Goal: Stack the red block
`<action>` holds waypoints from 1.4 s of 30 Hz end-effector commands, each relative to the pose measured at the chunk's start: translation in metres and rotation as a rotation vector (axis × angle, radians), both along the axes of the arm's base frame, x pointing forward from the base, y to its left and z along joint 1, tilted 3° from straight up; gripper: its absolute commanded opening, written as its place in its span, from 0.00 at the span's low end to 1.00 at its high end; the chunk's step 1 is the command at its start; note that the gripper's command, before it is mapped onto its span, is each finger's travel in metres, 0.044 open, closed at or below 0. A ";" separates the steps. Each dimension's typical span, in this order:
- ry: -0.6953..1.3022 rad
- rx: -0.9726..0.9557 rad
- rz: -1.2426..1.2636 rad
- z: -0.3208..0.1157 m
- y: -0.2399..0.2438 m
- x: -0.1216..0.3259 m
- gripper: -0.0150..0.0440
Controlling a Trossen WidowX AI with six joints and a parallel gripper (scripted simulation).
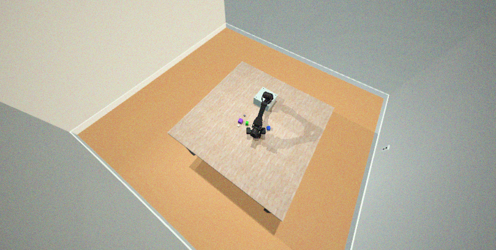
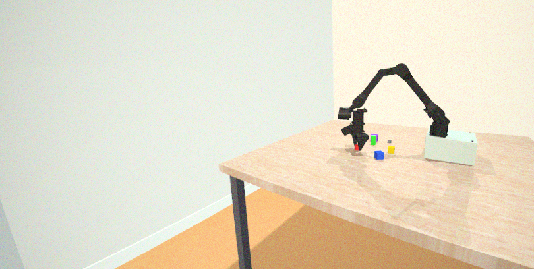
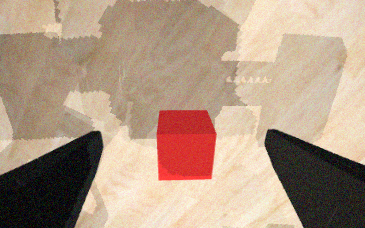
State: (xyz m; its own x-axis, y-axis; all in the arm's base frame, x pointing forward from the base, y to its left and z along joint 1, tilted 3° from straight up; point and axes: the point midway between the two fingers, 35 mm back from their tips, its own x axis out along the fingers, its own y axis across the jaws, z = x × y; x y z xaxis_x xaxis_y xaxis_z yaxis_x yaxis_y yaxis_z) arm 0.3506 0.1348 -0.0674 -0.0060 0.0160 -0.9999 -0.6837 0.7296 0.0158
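The red block (image 2: 356,147) (image 3: 186,156) sits on the table, square to the fingers in the wrist view. My gripper (image 2: 358,146) (image 3: 185,138) points down and is open, low around the block. One finger is on each side, with a gap between each finger and the block in the wrist view. In the top view the arm hides the red block. The green tower (image 1: 247,123) (image 2: 373,140) stands upright on the table, a short way from the gripper, and is out of the wrist view.
A purple block (image 1: 240,121) (image 2: 376,138) is close beyond the green tower. A blue block (image 1: 268,128) (image 2: 378,155) lies on the gripper's other side. A yellow block (image 2: 391,149) and a small grey block (image 1: 244,115) (image 2: 389,141) lie toward the arm's pale base box (image 2: 450,149).
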 end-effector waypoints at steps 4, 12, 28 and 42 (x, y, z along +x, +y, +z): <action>0.003 0.003 -0.003 0.000 0.000 -0.001 0.91; 0.003 0.003 -0.003 0.000 0.000 -0.001 0.56; 0.002 0.003 -0.003 0.020 0.000 0.000 0.25; 0.002 0.003 -0.003 0.098 -0.002 0.001 0.25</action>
State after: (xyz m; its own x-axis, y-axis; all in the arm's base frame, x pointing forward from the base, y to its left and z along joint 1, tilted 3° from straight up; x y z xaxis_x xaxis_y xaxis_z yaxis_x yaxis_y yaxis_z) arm 0.3503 0.1325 0.0146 -0.0136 0.0139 -0.9998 -0.6792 0.7337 0.0194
